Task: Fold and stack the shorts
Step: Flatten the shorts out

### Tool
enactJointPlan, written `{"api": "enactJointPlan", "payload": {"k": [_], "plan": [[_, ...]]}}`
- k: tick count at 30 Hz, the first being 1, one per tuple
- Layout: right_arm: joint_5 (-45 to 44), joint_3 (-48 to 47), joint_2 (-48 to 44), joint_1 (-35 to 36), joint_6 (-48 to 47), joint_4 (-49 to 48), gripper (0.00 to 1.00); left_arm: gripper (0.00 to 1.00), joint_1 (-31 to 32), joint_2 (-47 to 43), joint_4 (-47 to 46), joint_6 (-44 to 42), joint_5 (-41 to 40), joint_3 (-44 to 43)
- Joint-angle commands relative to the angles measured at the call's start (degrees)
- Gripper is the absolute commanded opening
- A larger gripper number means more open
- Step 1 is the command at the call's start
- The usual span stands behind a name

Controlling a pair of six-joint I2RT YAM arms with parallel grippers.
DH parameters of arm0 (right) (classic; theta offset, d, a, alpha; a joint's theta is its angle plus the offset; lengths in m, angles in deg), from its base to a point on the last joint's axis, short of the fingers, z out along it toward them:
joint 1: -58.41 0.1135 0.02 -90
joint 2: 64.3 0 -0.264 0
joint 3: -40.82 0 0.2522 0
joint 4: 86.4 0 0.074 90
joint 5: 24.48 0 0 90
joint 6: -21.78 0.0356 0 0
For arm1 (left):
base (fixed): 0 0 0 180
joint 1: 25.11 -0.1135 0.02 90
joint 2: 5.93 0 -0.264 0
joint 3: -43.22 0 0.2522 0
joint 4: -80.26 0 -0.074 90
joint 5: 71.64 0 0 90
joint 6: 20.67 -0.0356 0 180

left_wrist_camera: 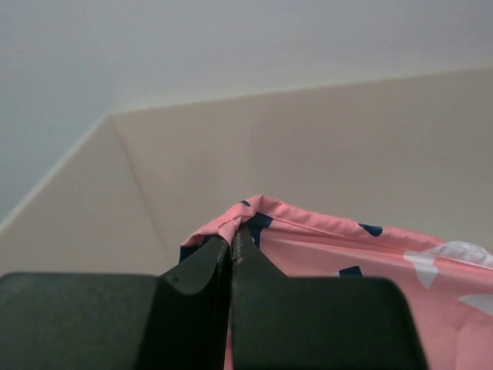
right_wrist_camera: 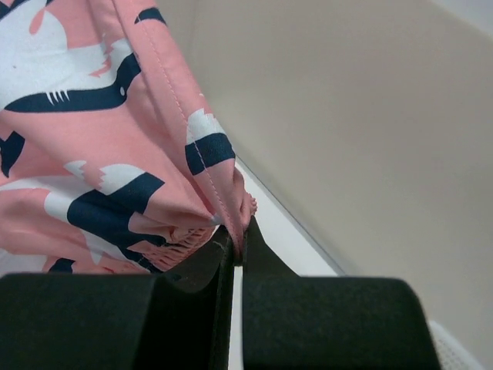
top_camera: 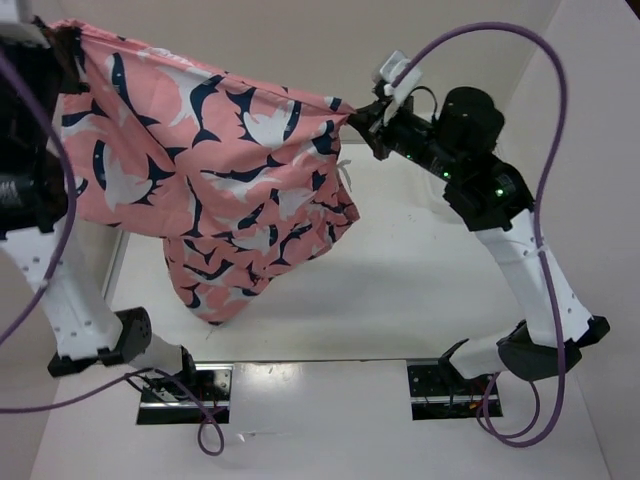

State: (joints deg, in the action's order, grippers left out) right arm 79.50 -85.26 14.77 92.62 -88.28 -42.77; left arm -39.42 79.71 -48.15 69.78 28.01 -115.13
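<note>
Shorts: salmon-pink soft fabric with an all-over navy and white bird-like print. They hang in the air unfolded, with the top edge pulled fairly straight between the two upper corners. The rest droops in loose folds, bunching to a rounded low point left of centre.

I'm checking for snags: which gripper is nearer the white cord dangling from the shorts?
Right. The right gripper pinches a corner of the shorts close beside the white cord; the left gripper holds the opposite corner, across the whole spread fabric.
</note>
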Motion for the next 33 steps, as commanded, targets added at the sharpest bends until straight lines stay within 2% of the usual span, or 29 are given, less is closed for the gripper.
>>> {"api": "enactJointPlan", "payload": {"k": [1,3,6,12,17,19,20,21,22,23,24,25,26,29,31,32,33], "plan": [[-11.76,8.65,-0.93,-0.91,2.74,-10.4,0.0,0.0,-1.25,7.41,-1.79,-0.45,3.95,1.42],[-15.98,11.66,1.61,-1.78,2.74,-13.86,0.0,0.0,-0.73,12.42,-1.79,-0.45,6.34,0.89],[-16.52,12.47,7.47,-5.29,4.49,-15.37,0.0,0.0,1.03,18.4,-1.27,-0.45,7.66,0.37],[-15.39,7.38,21.2,-11.71,9.5,-9.66,0.0,0.0,3.41,28.95,-0.73,-0.45,8.19,0.37],[-15.72,2.72,33.5,-12.42,13.28,-8.95,0.0,0.01,5.42,39.84,-1.43,-0.45,6.27,-3.32],[-18.18,-2.63,39.2,-12.42,16.79,-9.56,0.1,0.03,6.83,44.84,-2.14,-0.45,4.68,-5.86],[-21.5,-4.82,40.97,-12.42,17.85,-9.56,0.21,0.03,7.88,46.44,-2.75,-0.45,3.89,-9.18],[-23.45,-9.89,42.73,-12.42,19.07,-9.56,0.22,0.09,8.41,47.85,-3.45,-0.45,1.97,-10.78],[-25.38,-12.38,44.4,-12.42,19.61,-9.56,0.28,0.17,8.94,50.12,-3.46,-0.45,1.26,-12.28],[-28.62,-14.93,47.46,-12.42,19.61,-9.56,0.56,0.36,9.47,50.93,-3.46,-0.45,0.55,-13.86],[-29.44,-19.74,48.63,-12.42,19.61,-8.43,0.72,0.69,9.99,51.46,-3.46,-0.45,0.55,-16.31],[-29.45,-21.61,49.59,-12.94,19.61,-5.72,0.83,0.89,10.0,51.46,-2.85,-0.45,0.55,-16.33],[-28.75,-22.68,50.21,-12.95,19.61,-4.39,0.95,0.97,10.0,50.16,-1.71,-0.45,0.55,-16.33],[-26.29,-15.95,44.19,-13.47,18.13,-2.89,0.97,1.0,9.13,44.27,2.42,-0.45,-0.33,-11.25],[-21.73,-6.73,40.05,-14.0,16.46,-0.88,0.97,1.0,6.85,38.15,6.27,-0.45,-0.33,-6.95],[-19.54,-3.3,37.76,-14.61,15.75,-0.34,0.97,1.0,6.05,35.41,7.08,-0.45,0.28,1.77],[-15.25,4.31,33.21,-14.62,15.23,-0.34,0.96,0.98,5.52,29.03,7.7,-0.45,0.98,7.78]]}}
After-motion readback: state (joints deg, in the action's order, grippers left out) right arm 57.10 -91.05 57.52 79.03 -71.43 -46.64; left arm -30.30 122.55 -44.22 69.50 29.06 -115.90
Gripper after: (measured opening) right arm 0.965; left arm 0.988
